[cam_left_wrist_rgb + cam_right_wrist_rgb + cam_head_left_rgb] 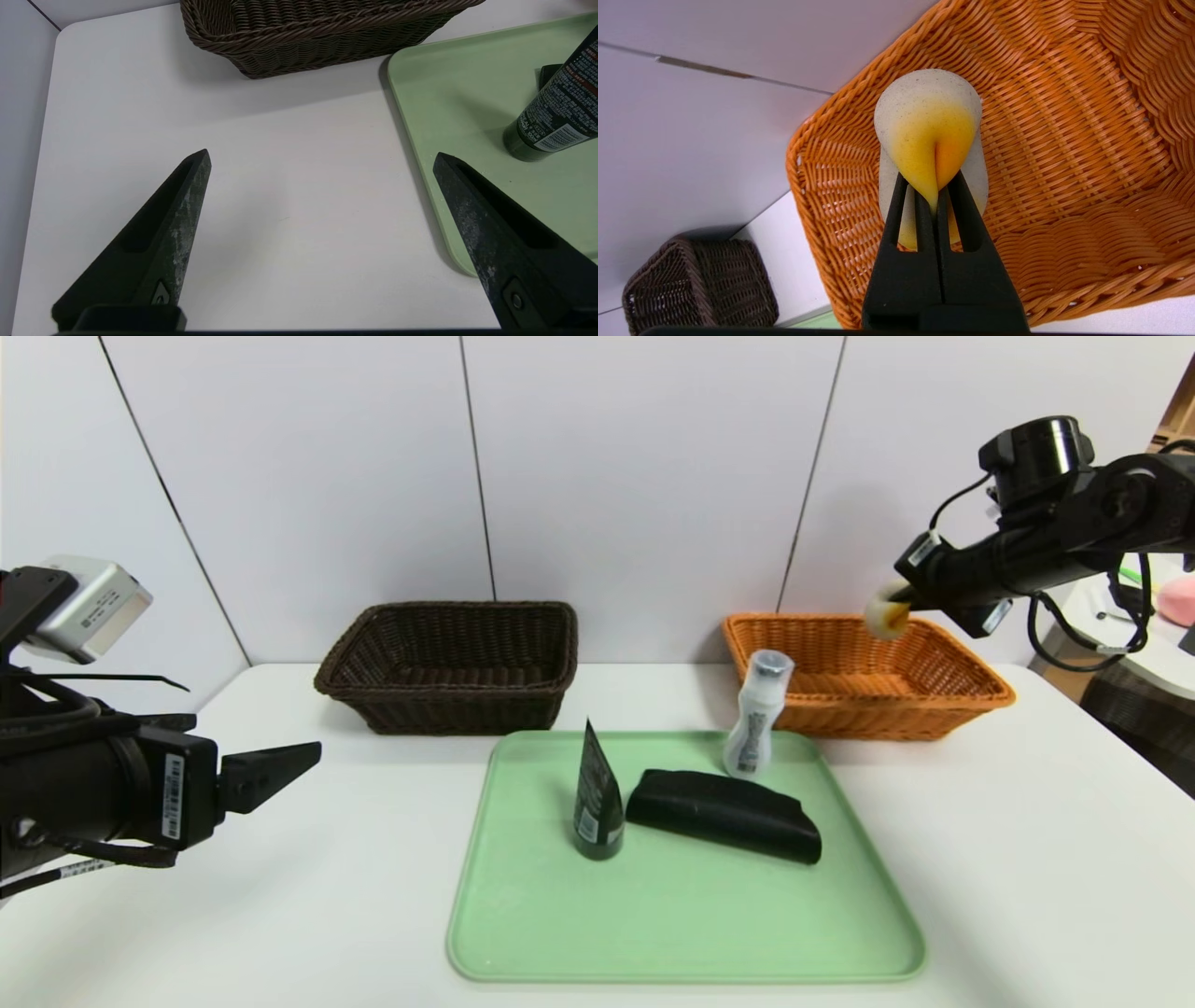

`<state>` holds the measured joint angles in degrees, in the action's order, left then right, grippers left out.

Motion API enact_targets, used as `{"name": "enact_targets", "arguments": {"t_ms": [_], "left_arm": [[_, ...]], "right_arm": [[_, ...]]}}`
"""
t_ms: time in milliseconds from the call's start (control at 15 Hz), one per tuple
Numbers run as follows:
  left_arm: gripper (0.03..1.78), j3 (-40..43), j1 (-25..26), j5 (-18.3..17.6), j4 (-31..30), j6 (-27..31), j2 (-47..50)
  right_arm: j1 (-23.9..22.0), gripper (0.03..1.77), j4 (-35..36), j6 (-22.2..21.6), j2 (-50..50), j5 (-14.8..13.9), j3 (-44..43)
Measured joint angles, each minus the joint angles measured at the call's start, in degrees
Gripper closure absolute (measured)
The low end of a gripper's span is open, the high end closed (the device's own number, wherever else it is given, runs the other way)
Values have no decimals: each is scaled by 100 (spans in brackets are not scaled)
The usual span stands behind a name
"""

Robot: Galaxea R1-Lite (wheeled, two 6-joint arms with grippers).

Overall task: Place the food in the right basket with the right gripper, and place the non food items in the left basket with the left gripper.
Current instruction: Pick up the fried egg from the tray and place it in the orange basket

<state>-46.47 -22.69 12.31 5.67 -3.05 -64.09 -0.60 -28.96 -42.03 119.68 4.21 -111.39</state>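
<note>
Looking down from the head camera, you have a white table (1027,859) with a pale green tray (672,933) at the centre front. Behind the tray stand two wicker baskets, well apart: the left basket (448,663), dark brown, and the right basket (868,695), orange.

Your right gripper (904,607) hangs over the back part of the orange basket's opening, clear of the rim. Its jaws are pressed tight together on the food (884,613), a small cream-edged bun with an orange-yellow centre; the right wrist view shows the soft piece (927,135) pinched into a fold between the fingertips (908,200), with the basket's woven floor (1064,154) beneath it.

Your left gripper (322,156) hangs well above the table's left side, apart from the tray, its jaws spread wide and holding nothing.

The non food items are all on the tray: a long black pouch (724,814) lying flat, a dark green tube (596,793) standing upright just beside the pouch's left end, and a small translucent bottle (756,728) with a grey cap, upright near the tray's far edge.
</note>
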Motion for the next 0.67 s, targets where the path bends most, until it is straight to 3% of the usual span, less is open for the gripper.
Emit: {"name": "enact_targets", "arguments": {"t_ms": [667], "left_arm": [[12,-20,0,0,-5,10,-16]], "right_arm": [[-2,174,13,-13,624,-11,-5]]}}
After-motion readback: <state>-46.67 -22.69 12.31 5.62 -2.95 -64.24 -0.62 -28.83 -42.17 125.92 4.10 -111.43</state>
